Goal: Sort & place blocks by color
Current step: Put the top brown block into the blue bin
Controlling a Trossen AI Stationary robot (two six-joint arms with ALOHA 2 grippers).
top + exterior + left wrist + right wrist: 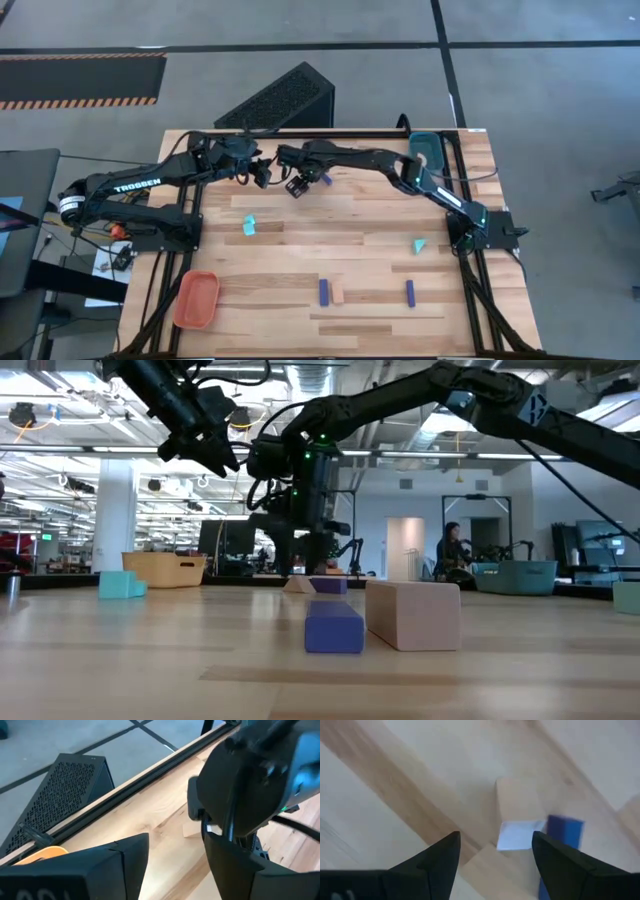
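I see an orange tray at the table's near-left corner and a teal tray at the far-right corner; what lies in either I cannot tell. My right gripper hangs over the far middle of the table with its fingers spread, holding nothing; just below and ahead of it lie a tan wooden block and a dark blue block, touching. My left gripper hovers just beside it, fingers apart and empty. Nearer the front edge lie two blue bars and a tan block; two cyan wedges sit mid-table.
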